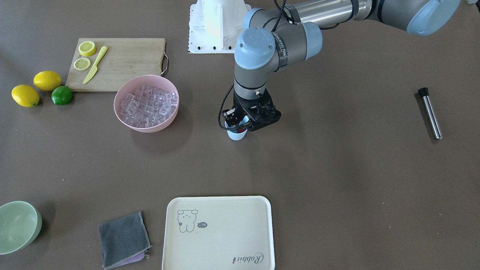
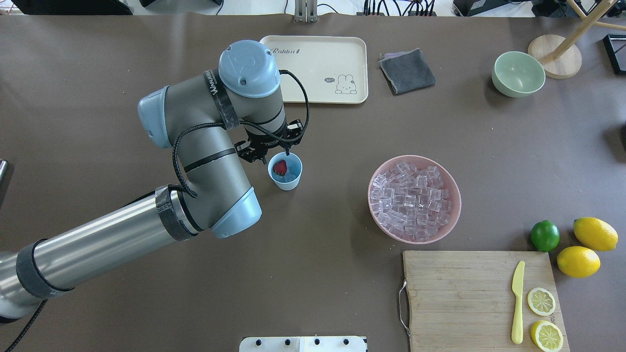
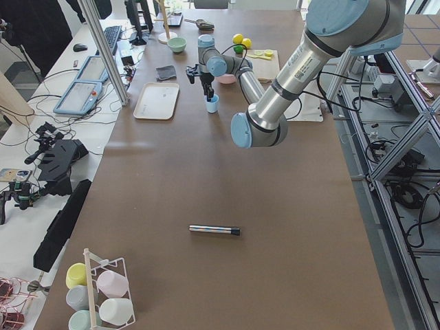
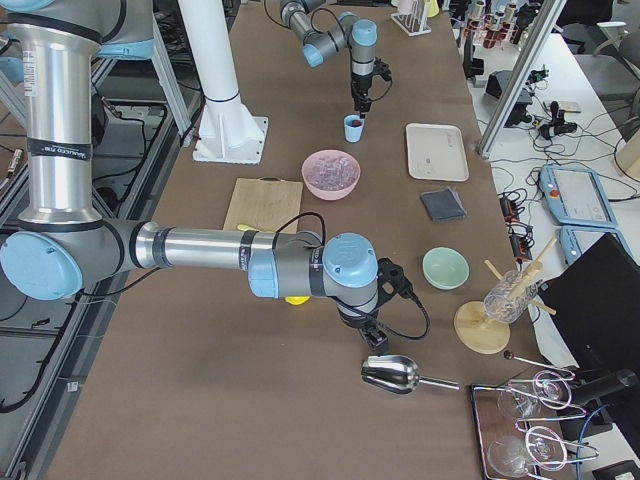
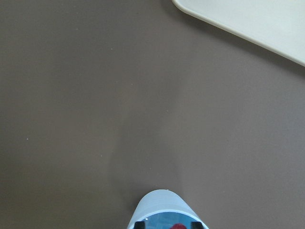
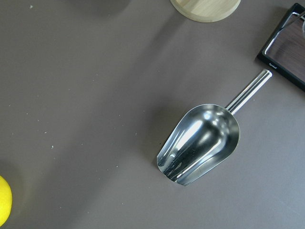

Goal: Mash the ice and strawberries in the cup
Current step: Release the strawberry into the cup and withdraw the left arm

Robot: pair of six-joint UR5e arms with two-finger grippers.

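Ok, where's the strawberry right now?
In the overhead view the strawberry sits inside the cup, mid-table to the left of the pink bowl, with the left gripper right above it.

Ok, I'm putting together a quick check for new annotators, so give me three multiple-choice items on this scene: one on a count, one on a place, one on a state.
1. How many whole lemons lie by the lime? A one; B two; C four.
2. Where is the strawberry? A by the lime; B between the lemons; C in the cup.
3. How is the steel muddler? A lying flat on the table, far from the cup; B standing in the cup; C upright on its black end.
Answers: 1 B, the overhead view shows two whole lemons next to the lime. 2 C, the red berry shows inside the blue cup's mouth. 3 A, the front-facing view shows it flat on the table, off to one side.
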